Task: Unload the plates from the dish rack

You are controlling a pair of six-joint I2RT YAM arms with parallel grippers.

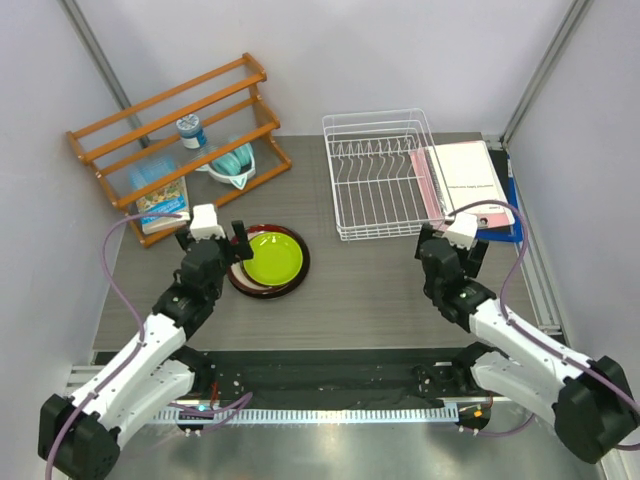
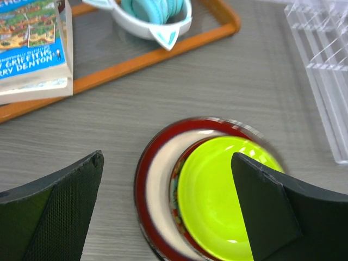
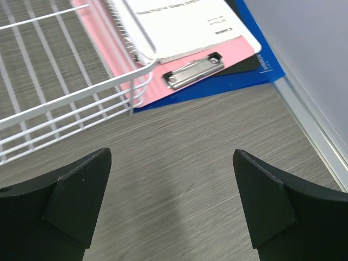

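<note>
Left of the dish rack (image 1: 380, 175), seen from above, the plates (image 1: 268, 262) lie stacked on the table (image 1: 380, 300), the left gripper (image 1: 215, 240) just beside them and the right gripper (image 1: 455, 250) near the rack's near right corner. Through the left wrist, jaws stand wide apart over the stack, the lime green plate (image 2: 217, 196) topmost. Through the right wrist, jaws are spread, gripping nothing, just before the rack.

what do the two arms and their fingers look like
The left arm and right arm match: white links, black joints and bases, a white camera block at each wrist, and a purple cable looping from the wrist down towards the base. The fingers are matte black wedges; the left one shows a fine mesh texture on its inner face.
</note>
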